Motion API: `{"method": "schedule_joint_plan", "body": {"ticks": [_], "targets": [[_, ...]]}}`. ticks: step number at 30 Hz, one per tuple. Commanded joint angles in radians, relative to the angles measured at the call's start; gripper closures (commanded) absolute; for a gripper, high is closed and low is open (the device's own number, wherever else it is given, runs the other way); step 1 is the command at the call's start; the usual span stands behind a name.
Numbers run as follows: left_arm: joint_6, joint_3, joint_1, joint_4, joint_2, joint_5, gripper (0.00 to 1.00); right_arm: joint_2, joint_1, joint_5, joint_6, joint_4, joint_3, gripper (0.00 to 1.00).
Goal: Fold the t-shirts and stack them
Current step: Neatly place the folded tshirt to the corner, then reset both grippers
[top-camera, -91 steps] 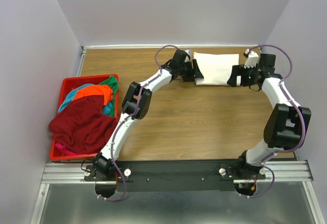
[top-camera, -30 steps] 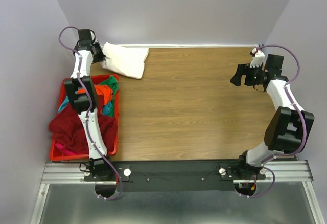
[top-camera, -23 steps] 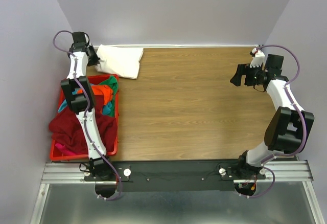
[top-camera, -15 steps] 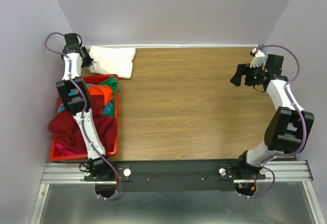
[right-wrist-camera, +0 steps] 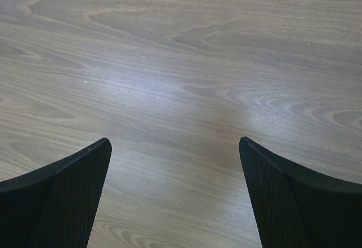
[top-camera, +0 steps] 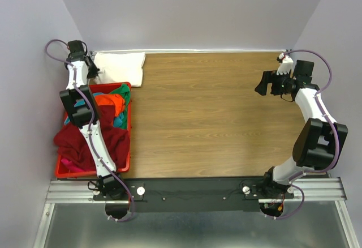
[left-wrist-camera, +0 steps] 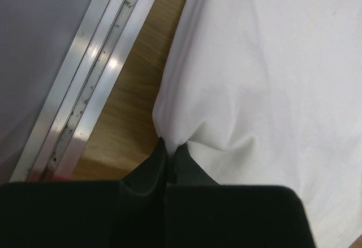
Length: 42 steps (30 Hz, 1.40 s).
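The white t-shirt lies folded in the far left corner of the desk, its left edge close to the metal rail that borders the wood. The left claw is pressed together on that edge, and the cloth puckers into a small fold between its 2 black fingers.

The red basket stands on the near side of the shirt. Its far rim appears to touch the shirt's near edge, though the left arm crosses part of that line. Inside, a dark red t-shirt spills over the left wall. An orange t-shirt, a teal t-shirt and a green t-shirt are bunched toward the far end.

The right claw hovers well apart, by the desk's right edge. It is spread wide, with only bare wood showing between its fingers.
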Motion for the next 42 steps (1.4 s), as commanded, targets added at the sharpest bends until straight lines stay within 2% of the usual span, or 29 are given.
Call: {"method": "schedule_joint_plan", "body": {"ticks": [1,3,4,6,10,11,14,17,18,19,20,24,27,28,30,31,32,34,36,37,38,41,42], "targets": [[-0.03,-0.006,0.035,0.011,-0.046,-0.065,1.0,-0.013,-0.011,-0.025,-0.001,0.006,-0.015,0.0],[-0.032,0.019,0.038,-0.001,-0.051,-0.065,1.0,-0.012,-0.013,-0.023,-0.001,0.006,-0.015,0.0],[-0.032,0.027,0.037,-0.004,-0.054,-0.065,0.91,-0.012,-0.012,-0.025,-0.001,0.006,-0.015,0.0],[-0.032,0.043,0.038,-0.013,-0.066,-0.065,0.81,-0.013,-0.011,-0.026,0.001,0.006,-0.015,0.0],[-0.009,0.053,0.037,0.008,-0.155,-0.104,0.39,-0.015,-0.012,-0.037,0.004,0.006,-0.017,0.0],[-0.003,0.065,0.037,0.008,-0.169,-0.106,0.35,-0.018,-0.011,-0.039,0.004,0.006,-0.017,0.0],[0.01,0.044,0.032,0.029,-0.248,-0.1,0.35,-0.016,-0.011,-0.046,0.005,0.004,-0.017,0.0],[0.055,-0.09,0.0,0.103,-0.371,-0.098,0.35,-0.016,-0.013,-0.056,0.002,0.004,-0.017,0.0],[0.062,-0.129,-0.004,0.108,-0.394,-0.082,0.35,-0.018,-0.012,-0.059,-0.001,0.0,-0.017,0.0],[0.077,-0.153,-0.015,0.118,-0.441,-0.003,0.37,-0.019,-0.011,-0.072,-0.009,-0.002,-0.017,0.0],[0.092,-0.177,-0.024,0.147,-0.469,0.021,0.4,-0.021,-0.011,-0.085,-0.015,-0.003,-0.017,0.0],[0.129,-0.381,-0.09,0.27,-0.642,0.079,0.41,-0.042,-0.011,-0.178,-0.068,-0.017,-0.029,0.0],[0.167,-0.548,-0.168,0.373,-0.836,0.064,0.41,-0.061,-0.008,-0.253,-0.114,-0.023,-0.037,0.0],[0.2,-0.588,-0.19,0.394,-0.947,0.037,0.41,-0.068,-0.004,-0.267,-0.128,-0.023,-0.037,0.0],[0.209,-0.726,-0.233,0.473,-1.061,0.009,0.35,-0.096,0.022,-0.287,-0.162,-0.029,-0.037,0.0],[0.211,-0.772,-0.235,0.5,-1.174,0.035,0.31,-0.107,0.037,-0.287,-0.189,-0.031,-0.035,0.0],[0.202,-0.864,-0.235,0.552,-1.227,0.043,0.2,-0.127,0.079,-0.284,-0.206,-0.035,-0.037,0.0],[0.192,-0.955,-0.235,0.607,-1.363,0.067,0.02,-0.15,0.172,-0.252,-0.266,-0.039,-0.038,0.0],[0.172,-1.079,-0.235,0.64,-1.437,0.122,0.02,-0.17,0.249,-0.188,-0.312,-0.042,-0.026,0.0],[0.169,-1.117,-0.238,0.655,-1.498,0.148,0.02,-0.167,0.354,-0.163,-0.32,-0.043,-0.02,0.0],[0.149,-1.175,-0.238,0.671,-1.523,0.165,0.02,-0.155,0.398,-0.151,-0.331,-0.051,0.006,0.0],[0.149,-1.239,-0.235,0.639,-1.597,0.164,0.02,-0.098,0.533,-0.303,-0.32,-0.127,0.073,0.0],[0.148,-1.25,-0.236,0.631,-1.63,0.121,0.02,-0.031,0.618,-0.391,-0.305,-0.156,0.148,0.0]]}}
